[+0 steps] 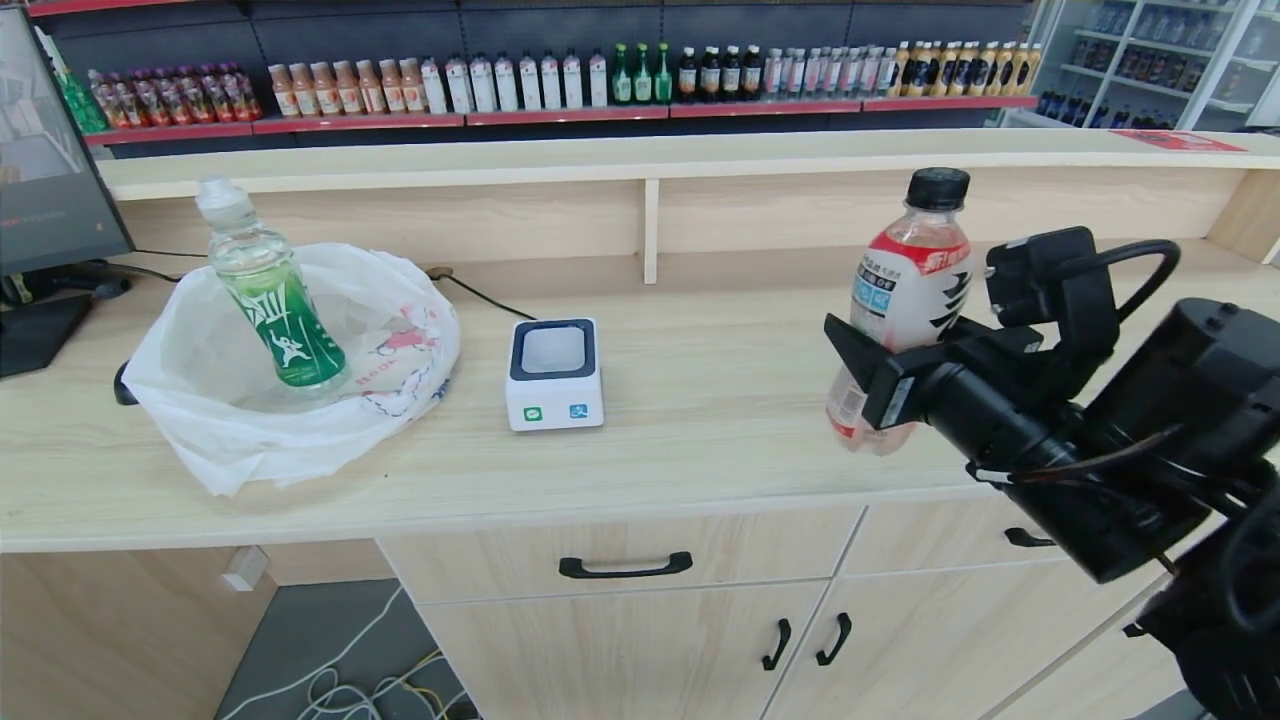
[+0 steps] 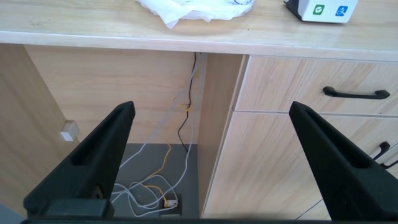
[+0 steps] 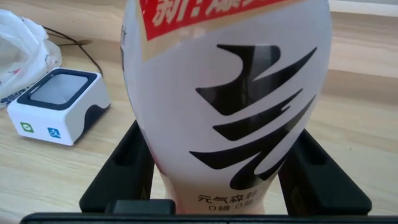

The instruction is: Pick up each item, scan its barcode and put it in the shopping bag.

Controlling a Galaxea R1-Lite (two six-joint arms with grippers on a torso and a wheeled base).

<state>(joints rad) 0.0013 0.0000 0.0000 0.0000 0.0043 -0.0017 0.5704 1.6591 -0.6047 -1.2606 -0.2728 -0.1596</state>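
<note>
My right gripper (image 1: 880,385) is shut on a pale pink drink bottle (image 1: 905,290) with a black cap, holding it upright at the counter's right side. In the right wrist view the bottle (image 3: 233,99) sits between the two black fingers (image 3: 127,168). A white barcode scanner (image 1: 554,373) stands mid-counter, left of the bottle; the same scanner (image 3: 55,106) appears in the right wrist view. A green-labelled bottle (image 1: 270,290) stands upright in the white shopping bag (image 1: 200,400) at the left. My left gripper (image 2: 211,168) hangs open below the counter, facing the cabinet front.
A monitor (image 1: 50,170) stands at the far left of the wooden counter (image 1: 720,400). A raised ledge (image 1: 650,160) runs along the counter's back, with shelves of bottles (image 1: 560,80) behind. Drawers with black handles (image 1: 625,567) sit under the counter; cables (image 2: 155,186) lie on the floor.
</note>
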